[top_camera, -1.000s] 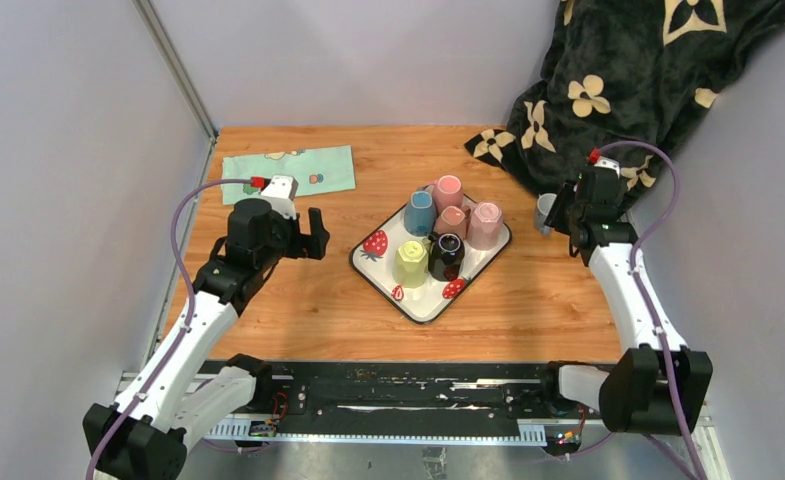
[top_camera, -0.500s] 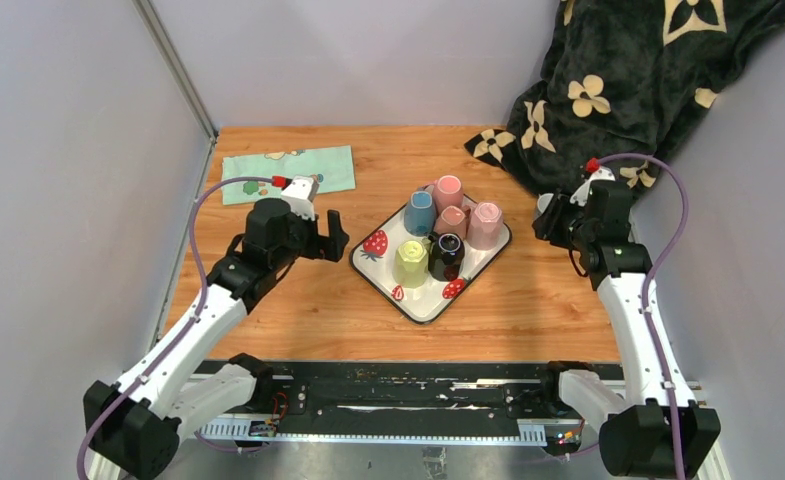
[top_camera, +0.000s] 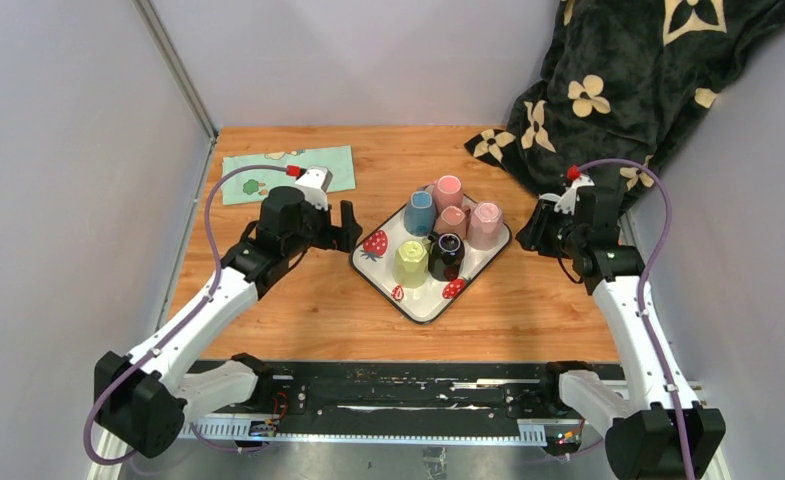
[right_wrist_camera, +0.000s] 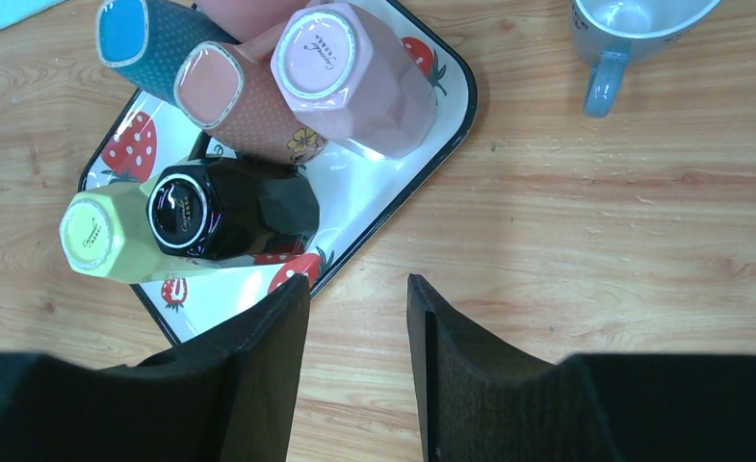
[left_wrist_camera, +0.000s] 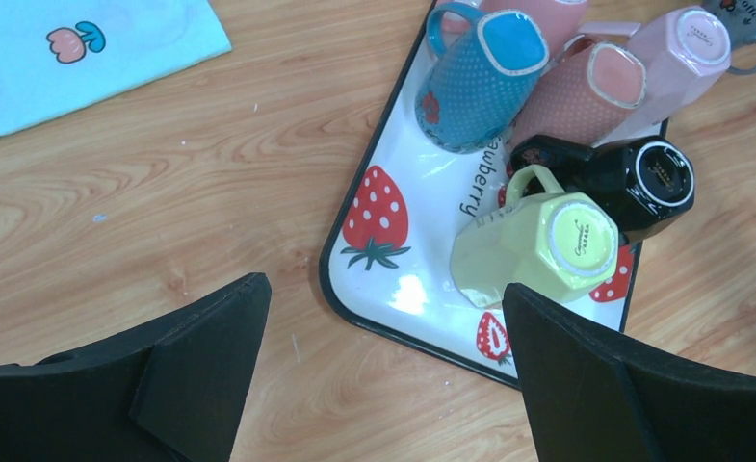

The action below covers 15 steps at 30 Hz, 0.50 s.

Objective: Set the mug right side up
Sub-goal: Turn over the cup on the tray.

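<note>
From above, your left gripper [top_camera: 345,224] hangs just left of the tray [top_camera: 423,305], and your right gripper [top_camera: 530,230] just off its right. The jaw gaps are hard to read here.

Left wrist: the jaws are spread wide and empty. On the tray the yellow mug [left_wrist_camera: 547,245] and black mug [left_wrist_camera: 634,178] stand bottoms-up, and the frame crops the rearmost pink one.

Right wrist: the jaws are partly parted and hold nothing. The grey mug [right_wrist_camera: 634,24], cropped at the top, seems upright on the table [right_wrist_camera: 595,241].
</note>
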{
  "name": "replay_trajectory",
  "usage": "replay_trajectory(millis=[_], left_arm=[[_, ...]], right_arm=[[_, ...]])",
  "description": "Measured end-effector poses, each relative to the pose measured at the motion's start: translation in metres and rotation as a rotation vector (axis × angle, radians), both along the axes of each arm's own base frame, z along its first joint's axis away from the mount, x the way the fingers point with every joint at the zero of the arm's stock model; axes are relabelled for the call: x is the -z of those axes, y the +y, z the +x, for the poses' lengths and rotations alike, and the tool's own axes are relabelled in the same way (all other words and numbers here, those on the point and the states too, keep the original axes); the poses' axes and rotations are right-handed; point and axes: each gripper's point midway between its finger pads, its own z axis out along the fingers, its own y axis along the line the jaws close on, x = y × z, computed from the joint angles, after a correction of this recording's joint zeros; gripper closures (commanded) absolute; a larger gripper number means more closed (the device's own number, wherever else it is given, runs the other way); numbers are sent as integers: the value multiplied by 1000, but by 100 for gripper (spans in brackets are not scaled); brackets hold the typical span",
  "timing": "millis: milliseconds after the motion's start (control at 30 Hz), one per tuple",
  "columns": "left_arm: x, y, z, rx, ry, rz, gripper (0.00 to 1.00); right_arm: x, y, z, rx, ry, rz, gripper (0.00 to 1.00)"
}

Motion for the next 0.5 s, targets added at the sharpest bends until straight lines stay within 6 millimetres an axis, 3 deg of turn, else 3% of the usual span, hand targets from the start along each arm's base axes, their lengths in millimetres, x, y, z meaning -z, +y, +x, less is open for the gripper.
replay_trajectory(millis=[300,500], left_arm=[[-1,-12,13,17,8,-2,2],[-3,-35,23,61,25,26,3]], right_arm=[[9,-6,7,39,55,-17,53],[9,-7,14,44,71,-21,54]])
